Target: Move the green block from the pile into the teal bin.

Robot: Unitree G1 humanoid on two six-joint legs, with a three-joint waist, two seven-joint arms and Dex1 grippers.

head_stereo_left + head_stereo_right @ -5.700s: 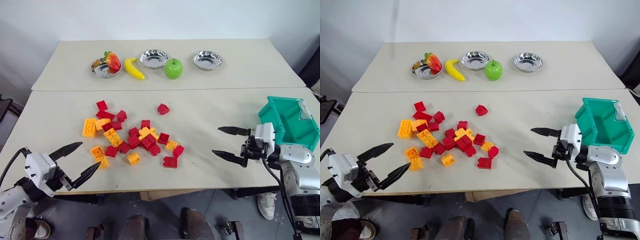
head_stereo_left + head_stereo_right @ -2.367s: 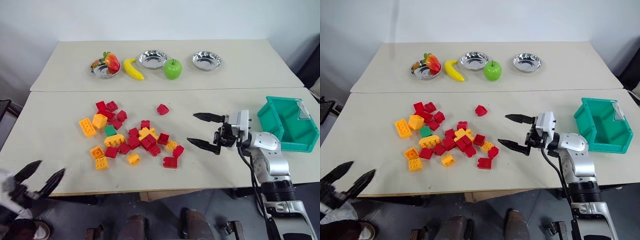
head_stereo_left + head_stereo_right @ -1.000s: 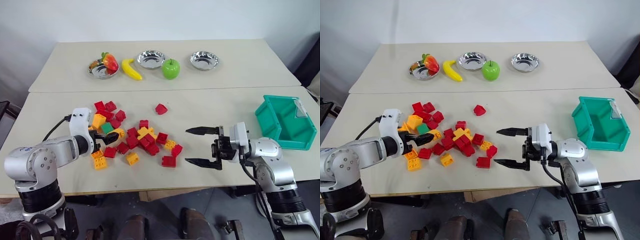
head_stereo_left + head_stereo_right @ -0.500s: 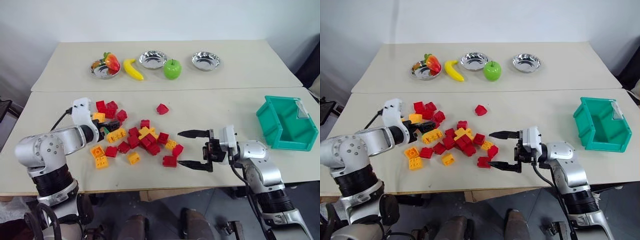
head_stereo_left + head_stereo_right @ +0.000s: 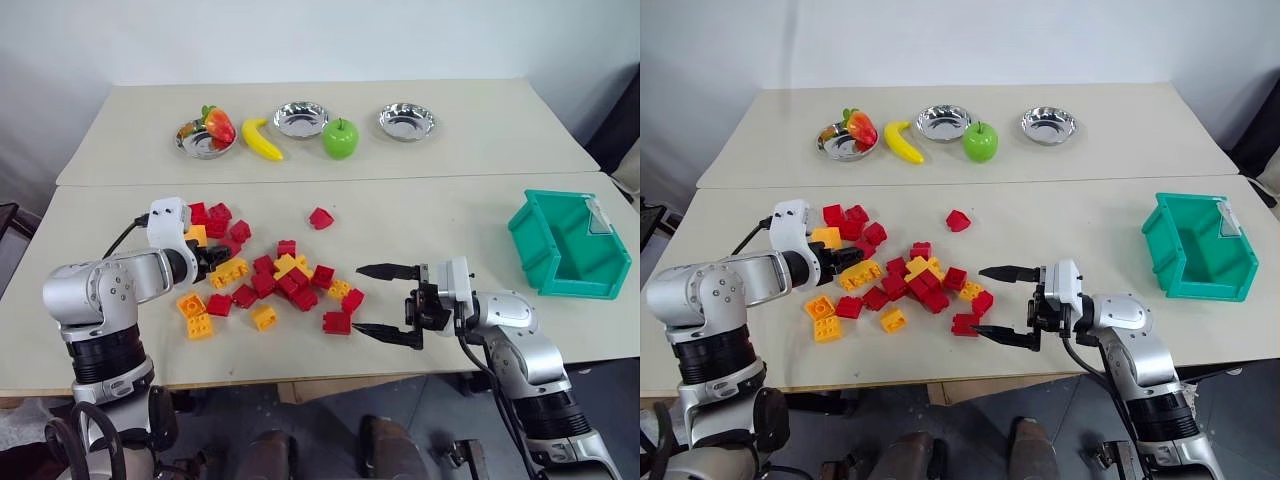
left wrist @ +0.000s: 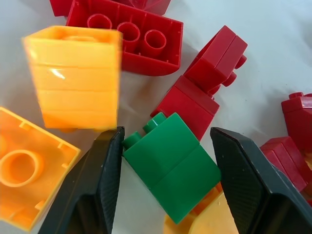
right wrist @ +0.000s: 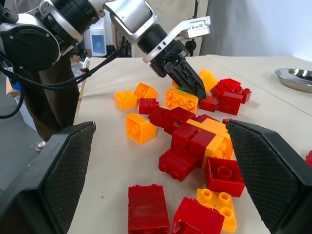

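Two pale tabletops [image 5: 480,215] sit end to end before a plain white wall, the far one carrying steel dishes, a banana and a green apple [image 5: 340,138].

From the head cameras, the pile [image 5: 275,280] of red, yellow and orange blocks lies on the near tabletop, left of centre. The left gripper [image 5: 213,260] is sunk into the pile's left edge, its fingertips hidden among the blocks. The right gripper [image 5: 385,302] hangs level just right of the pile, jaws spread wide and holding nothing. The teal bin [image 5: 568,250] stands well apart on the far right edge, and the part of its inside that shows holds nothing.

From the left wrist camera, the green block [image 6: 171,165] lies tilted between the two black fingers [image 6: 100,185], resting on a yellow block with red blocks just behind it. One finger touches the green block's studded end; the other touches its opposite corner, so the jaws are closed on the block.

From the right wrist camera, the left gripper [image 7: 187,82] shows across the pile, nose down among the blocks, a sliver of green at its tip.

As a judgement: the block has been found and clamped. Lifting, carrying across the tabletop and dropping it into the bin are all left.
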